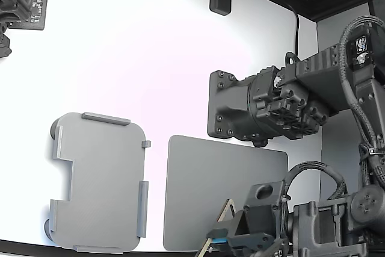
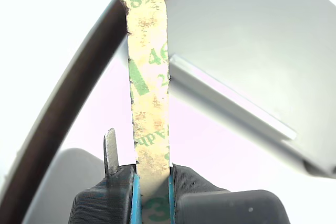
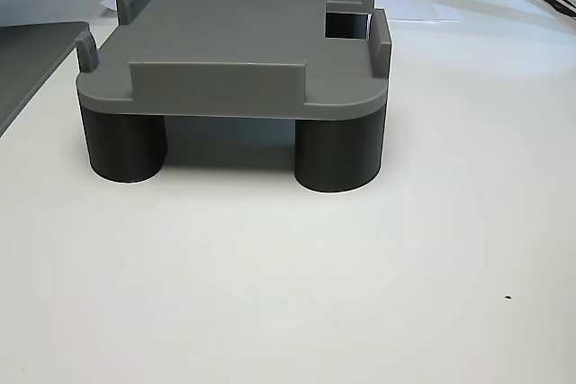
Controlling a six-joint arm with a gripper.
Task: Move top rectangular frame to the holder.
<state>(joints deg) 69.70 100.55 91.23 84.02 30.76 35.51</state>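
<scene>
We have the top rectangular frame [image 2: 149, 103] pinched between the gripper [image 2: 152, 187] pads, lifted off the dark mat [image 1: 225, 191] at the exterior view's lower right. The holder [image 1: 99, 182] sits bare on the left, so carry and placement remain.

Matte black arm [image 1: 283, 103] of blocky, screw-studded housings, braided black cables looping along the exterior view's right; black gripper [image 2: 152, 192] with blue-lined finger pads [image 2: 135, 198].
</scene>
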